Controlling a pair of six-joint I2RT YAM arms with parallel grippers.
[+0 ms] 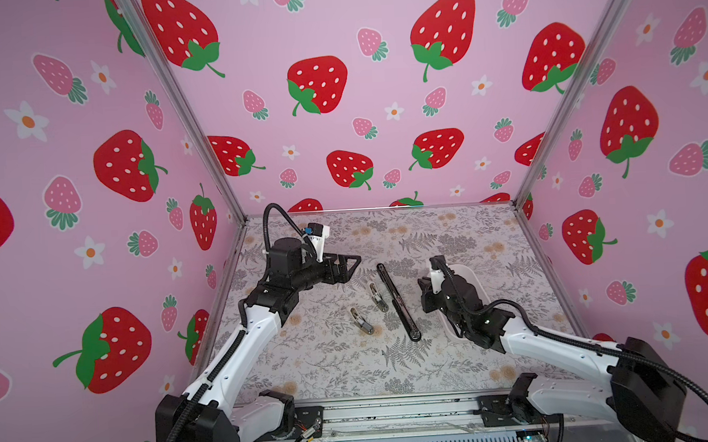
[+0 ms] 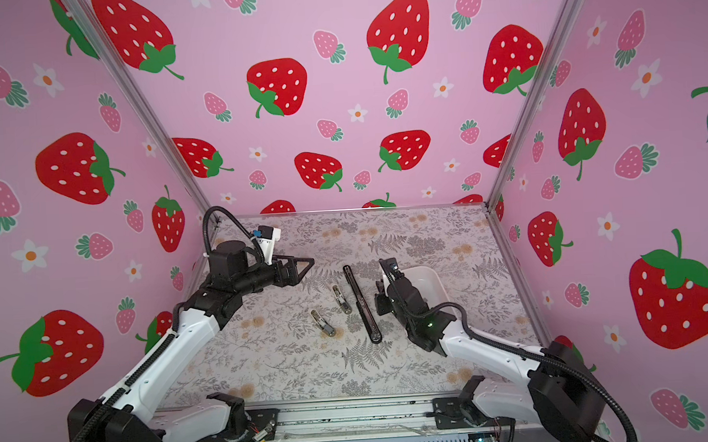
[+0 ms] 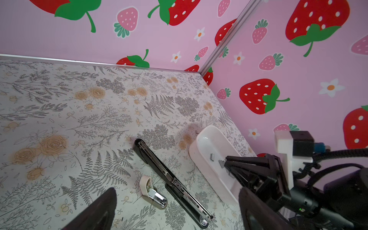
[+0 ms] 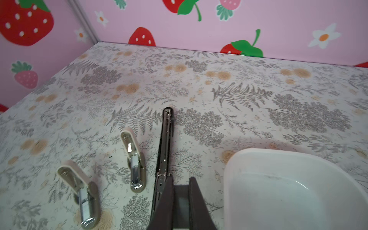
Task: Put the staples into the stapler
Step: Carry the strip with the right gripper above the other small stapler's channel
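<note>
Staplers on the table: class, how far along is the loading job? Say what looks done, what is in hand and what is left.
Done: the black stapler and both small staplers lie opened. In hand: the right gripper is shut in the air just left of the white tray; whether it pinches a strip is unclear. Remaining: seating strips in a channel and closing up. The left gripper hangs open, holding nothing.

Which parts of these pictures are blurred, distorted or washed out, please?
In both top views the wide lens splays the corner posts outward; lighting is even, shadows soft. In the left wrist view the left gripper shows as dark, blurred fingers. In the right wrist view the right gripper is out of focus, the tray nearly washes out, and a small stapler glints.
</note>
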